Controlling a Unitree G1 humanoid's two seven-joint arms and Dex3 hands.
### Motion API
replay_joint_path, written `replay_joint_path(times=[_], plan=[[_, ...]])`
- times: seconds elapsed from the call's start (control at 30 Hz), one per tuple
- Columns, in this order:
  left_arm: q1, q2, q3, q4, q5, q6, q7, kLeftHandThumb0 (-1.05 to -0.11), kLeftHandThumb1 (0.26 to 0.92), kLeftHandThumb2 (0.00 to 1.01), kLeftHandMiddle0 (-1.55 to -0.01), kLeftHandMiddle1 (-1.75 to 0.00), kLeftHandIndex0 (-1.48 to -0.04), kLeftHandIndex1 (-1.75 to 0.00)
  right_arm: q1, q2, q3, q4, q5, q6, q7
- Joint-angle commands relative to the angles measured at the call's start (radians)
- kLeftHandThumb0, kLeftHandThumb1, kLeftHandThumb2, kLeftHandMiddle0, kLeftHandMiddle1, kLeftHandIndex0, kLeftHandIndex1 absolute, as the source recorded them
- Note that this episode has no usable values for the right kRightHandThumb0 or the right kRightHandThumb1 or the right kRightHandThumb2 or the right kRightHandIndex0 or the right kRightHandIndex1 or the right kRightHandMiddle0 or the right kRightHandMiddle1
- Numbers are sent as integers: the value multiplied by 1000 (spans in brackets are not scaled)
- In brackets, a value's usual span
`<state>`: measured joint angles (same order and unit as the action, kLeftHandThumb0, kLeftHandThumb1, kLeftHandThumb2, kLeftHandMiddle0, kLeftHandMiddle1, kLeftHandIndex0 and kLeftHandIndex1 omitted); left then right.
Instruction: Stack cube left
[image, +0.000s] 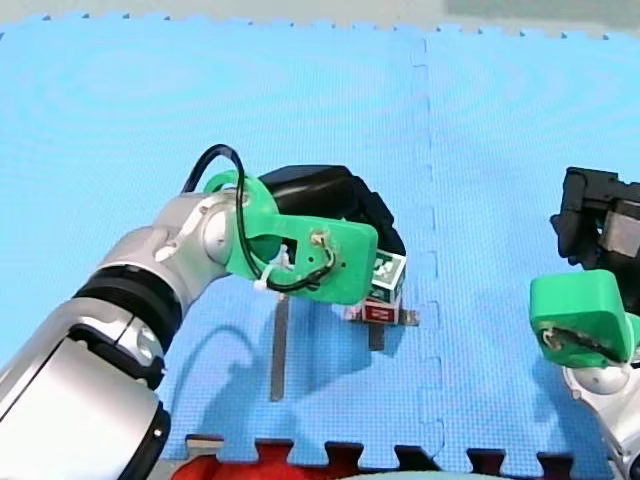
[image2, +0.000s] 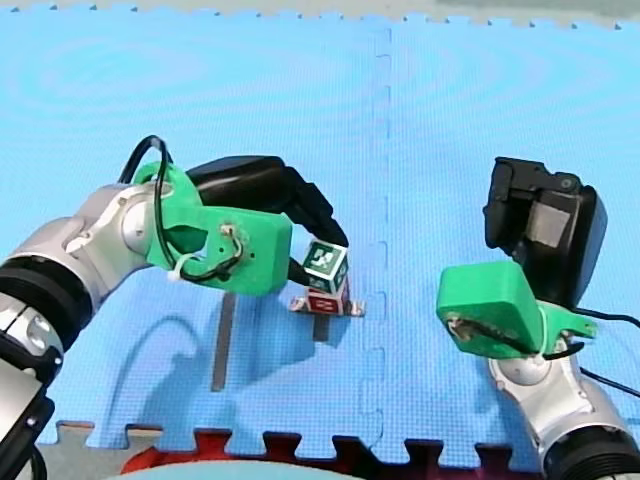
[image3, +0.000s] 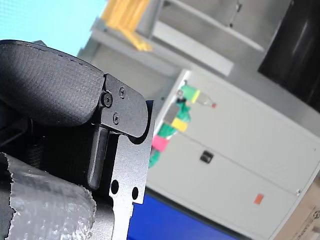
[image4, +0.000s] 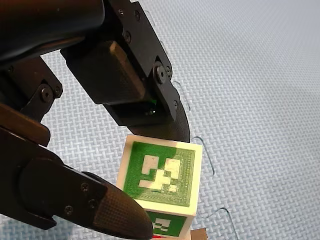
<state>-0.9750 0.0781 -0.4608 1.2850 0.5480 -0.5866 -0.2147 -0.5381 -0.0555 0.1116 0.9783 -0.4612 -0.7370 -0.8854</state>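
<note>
My left hand (image2: 250, 185), reaching in over the blue foam mat surface (image2: 300, 90), grasps the green cube (image2: 326, 258), which stands slightly tilted directly on top of the red cube (image2: 323, 300) near the mat's middle seam. In the second wrist view, one finger (image4: 125, 75) touches the far edge of the green cube's patterned face and a second finger (image4: 100, 210) crosses its near corner. A grey strip (image2: 222, 345) lies flat on the mat just beside the stack. My right hand (image2: 540, 230) hangs well apart on the right, holding nothing; whether it is clenched I cannot tell.
</note>
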Motion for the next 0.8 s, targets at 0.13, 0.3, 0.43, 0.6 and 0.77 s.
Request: replay_joint_path(times=[0.13,0.3,0.43,0.6,0.77], plan=[[-2,-13,68,7,-89,32,-126,-1042,886,20,-730,-1746,-472,-1,-4,-5,-2,3,4,-2,-6],[3,-17,72,3,-91,35,-119,-1048,866,2,-642,-1746,-430,0,-8,-6,-2,8,4,-2,-5],[4,-23,63,10,-73,46,-75,-1048,859,0,-638,-1330,-338,-2,-11,-6,-1,14,2,-2,-8],[8,-24,63,14,-67,43,-59,-1048,873,4,-677,-258,-278,0,-16,-6,1,20,0,-3,-12],[8,-24,64,15,-66,39,-56,-1048,899,12,-674,-154,-269,0,-22,-7,5,29,-3,-4,-21]])
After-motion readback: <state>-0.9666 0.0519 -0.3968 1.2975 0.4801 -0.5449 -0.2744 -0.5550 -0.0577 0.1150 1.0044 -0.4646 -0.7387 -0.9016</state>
